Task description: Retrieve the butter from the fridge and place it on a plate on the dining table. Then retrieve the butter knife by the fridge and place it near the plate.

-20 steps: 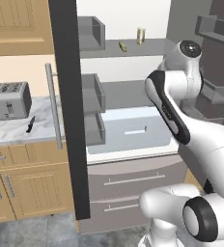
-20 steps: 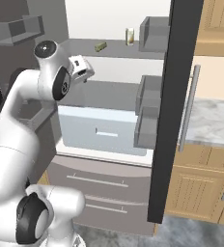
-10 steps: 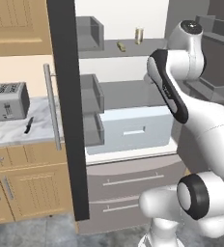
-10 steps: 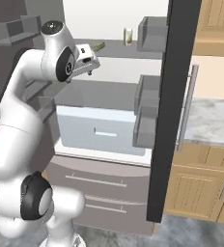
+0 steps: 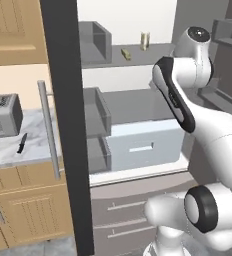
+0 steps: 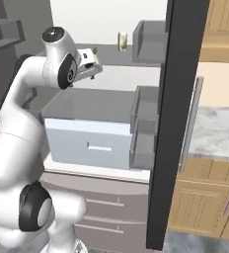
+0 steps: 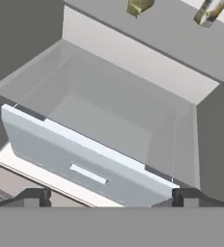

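The butter (image 5: 125,54) is a small yellow stick on the upper grey shelf of the open fridge (image 5: 138,105); in the hand view the butter (image 7: 139,6) lies at the top edge. My gripper (image 6: 97,69) hangs in front of that shelf, below and short of the butter. It is open, its dark fingertips (image 7: 33,197) wide apart with nothing between them. The butter knife (image 5: 21,143), slim and dark, lies on the marble counter left of the fridge door. The plate and dining table are out of view.
A pale can (image 5: 144,41) stands on the same shelf just right of the butter. A closed white crisper drawer (image 7: 85,161) lies below the hand. The open fridge door (image 5: 63,125) with door bins separates the shelves from the counter with the toaster (image 5: 3,115).
The arm has edged slightly forward and up, bringing the hand a little closer to the upper shelf. Butter, can and knife have not moved.
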### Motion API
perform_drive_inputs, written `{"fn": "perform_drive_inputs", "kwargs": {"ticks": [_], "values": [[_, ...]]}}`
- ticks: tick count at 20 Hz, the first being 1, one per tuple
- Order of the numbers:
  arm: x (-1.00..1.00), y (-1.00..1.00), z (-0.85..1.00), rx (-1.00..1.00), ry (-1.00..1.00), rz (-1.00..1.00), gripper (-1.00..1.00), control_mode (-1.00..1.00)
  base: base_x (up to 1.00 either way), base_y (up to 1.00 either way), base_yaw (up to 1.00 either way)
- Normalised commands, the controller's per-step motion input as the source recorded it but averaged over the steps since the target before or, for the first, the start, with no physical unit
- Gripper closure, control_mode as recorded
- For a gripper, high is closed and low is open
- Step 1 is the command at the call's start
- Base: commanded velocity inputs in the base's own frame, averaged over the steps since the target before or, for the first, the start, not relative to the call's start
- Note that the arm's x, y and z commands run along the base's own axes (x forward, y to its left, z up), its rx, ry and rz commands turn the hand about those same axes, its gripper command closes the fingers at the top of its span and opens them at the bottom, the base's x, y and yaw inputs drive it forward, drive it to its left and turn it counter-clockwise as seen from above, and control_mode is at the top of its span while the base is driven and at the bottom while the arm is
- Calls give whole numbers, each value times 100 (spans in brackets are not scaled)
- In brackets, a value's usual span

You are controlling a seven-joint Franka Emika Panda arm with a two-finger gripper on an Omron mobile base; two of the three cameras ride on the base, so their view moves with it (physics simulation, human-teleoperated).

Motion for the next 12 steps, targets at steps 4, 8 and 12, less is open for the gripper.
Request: {"fn": "perform_drive_inputs", "kwargs": {"ticks": [4,8,12], "values": [[0,0,0,0,0,0,-100,100,63,3,1],[0,0,0,0,0,0,-100,100,54,0,2],[0,0,0,0,0,0,-100,100,35,0,0]]}}
